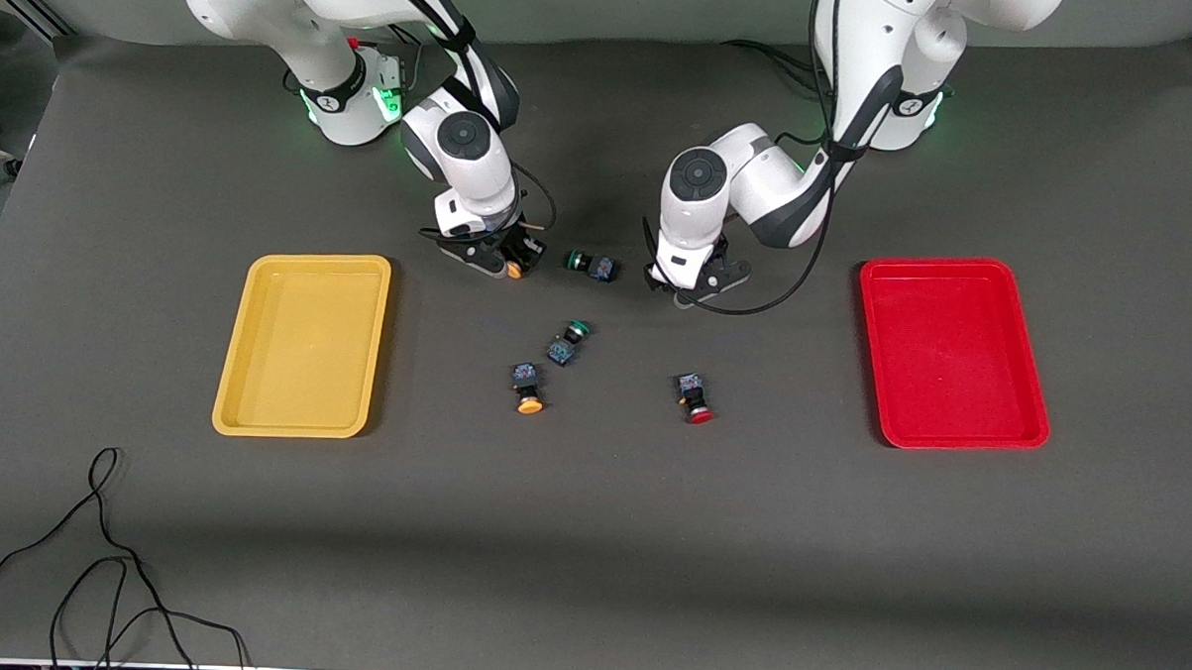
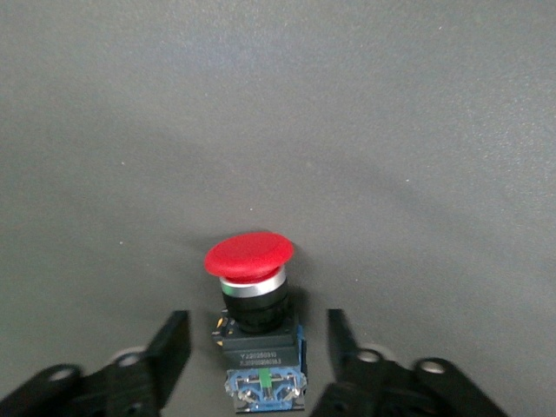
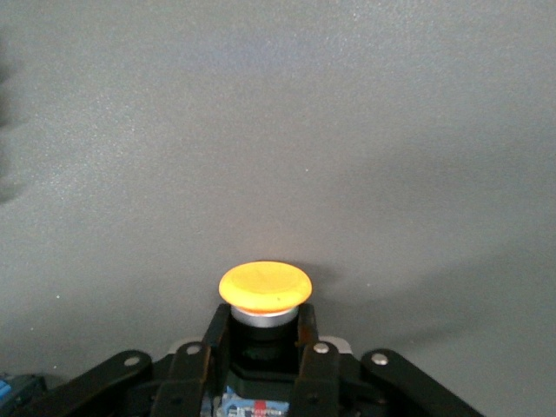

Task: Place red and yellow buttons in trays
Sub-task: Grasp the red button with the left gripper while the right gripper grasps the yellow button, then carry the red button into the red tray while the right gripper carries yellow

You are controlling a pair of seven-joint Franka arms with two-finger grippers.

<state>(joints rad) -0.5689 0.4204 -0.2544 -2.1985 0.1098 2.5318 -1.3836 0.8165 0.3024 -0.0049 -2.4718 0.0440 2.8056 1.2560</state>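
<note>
Wrist views: left hand (image 2: pixel 259 347) open around red button (image 2: pixel 250 256), right hand (image 3: pixel 261 347) clamps yellow button (image 3: pixel 265 287).

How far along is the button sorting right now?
Nothing is delivered: the yellow tray and red tray hold no buttons. The right gripper is shut on a yellow button; the left gripper is open around a red button. Another yellow button and red button lie on the table.

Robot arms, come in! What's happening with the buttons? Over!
Right gripper shut on a yellow button. Left gripper open around a red button. Yellow tray and red tray empty. Nothing blocking.
</note>
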